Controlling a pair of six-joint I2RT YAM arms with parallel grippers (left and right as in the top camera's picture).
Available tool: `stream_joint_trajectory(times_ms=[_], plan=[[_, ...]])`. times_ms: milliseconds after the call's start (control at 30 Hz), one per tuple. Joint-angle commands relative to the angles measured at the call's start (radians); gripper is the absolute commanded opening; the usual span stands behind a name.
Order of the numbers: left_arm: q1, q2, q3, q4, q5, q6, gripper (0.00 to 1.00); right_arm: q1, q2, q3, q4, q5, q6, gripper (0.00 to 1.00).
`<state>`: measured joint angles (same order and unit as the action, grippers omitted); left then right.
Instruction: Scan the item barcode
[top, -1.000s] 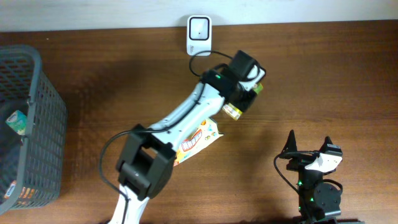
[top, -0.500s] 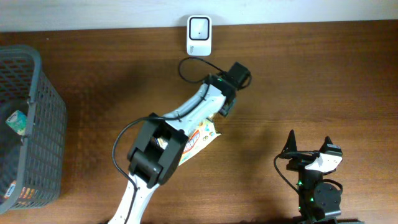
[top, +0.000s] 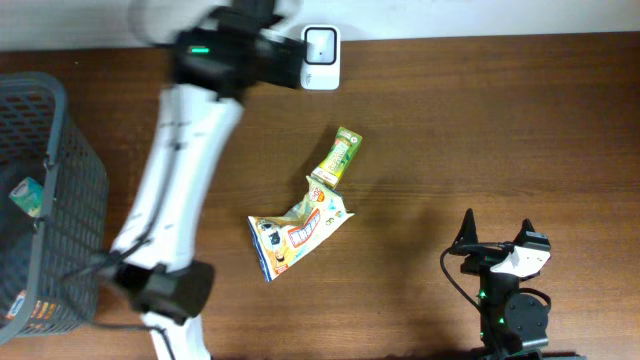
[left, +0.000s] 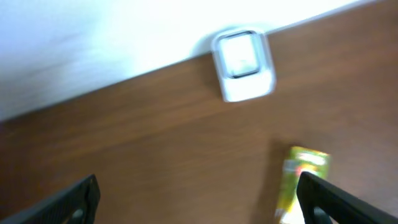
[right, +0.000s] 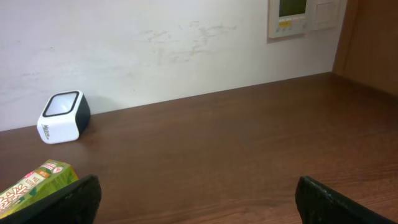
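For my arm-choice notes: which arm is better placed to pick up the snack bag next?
Left, probably. The snack bag lies nearer the left arm's base, and the left tool, open, hangs over the table by the scanner. The right tool, also open, sits parked at the near right edge.

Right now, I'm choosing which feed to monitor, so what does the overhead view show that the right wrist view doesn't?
Only the overhead shows the basket at the left and the snack bag in the middle. Only the right wrist shows the wall control panel. Both show the white scanner and the green carton lying in front of it.
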<state>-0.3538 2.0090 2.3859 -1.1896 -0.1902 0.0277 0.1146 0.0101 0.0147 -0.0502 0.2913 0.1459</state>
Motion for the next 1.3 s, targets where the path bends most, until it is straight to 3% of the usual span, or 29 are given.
stream_joint_trajectory(times_ms=[0, 100, 233, 367, 433, 733, 1033, 1200, 1267], plan=[[0.198, -0.098, 0.009, -0.063, 0.022, -0.135, 0.99, -0.004, -0.007, -0.009, 0.002, 0.005, -0.006, 0.98], [0.441, -0.146, 0.009, -0.106, 0.017, -0.308, 0.99, -0.004, -0.007, -0.009, 0.002, 0.005, -0.006, 0.99], [0.679, -0.145, -0.015, -0.132, 0.01, -0.446, 0.99, -0.004, -0.007, -0.009, 0.002, 0.005, -0.006, 0.99], [0.901, -0.143, -0.04, -0.138, -0.01, -0.46, 0.99, -0.004, -0.007, -0.009, 0.002, 0.005, -0.006, 0.99], [0.945, -0.142, -0.077, -0.137, -0.027, -0.456, 0.99, -0.004, -0.007, -0.009, 0.002, 0.005, -0.006, 0.99], [1.041, -0.025, -0.459, 0.061, -0.033, -0.257, 1.0, -0.004, -0.007, -0.009, 0.002, 0.005, -0.006, 0.99], [1.037, 0.126, -0.488, 0.087, -0.038, -0.256, 0.97, -0.004, -0.007, -0.009, 0.002, 0.005, -0.006, 0.98], [1.037, 0.198, -0.488, 0.142, -0.035, -0.145, 0.94, -0.004, -0.007, -0.009, 0.002, 0.005, -0.006, 0.99], [1.038, 0.219, -0.488, 0.15, -0.034, -0.145, 0.86, -0.004, -0.007, -0.009, 0.002, 0.005, -0.006, 0.99]])
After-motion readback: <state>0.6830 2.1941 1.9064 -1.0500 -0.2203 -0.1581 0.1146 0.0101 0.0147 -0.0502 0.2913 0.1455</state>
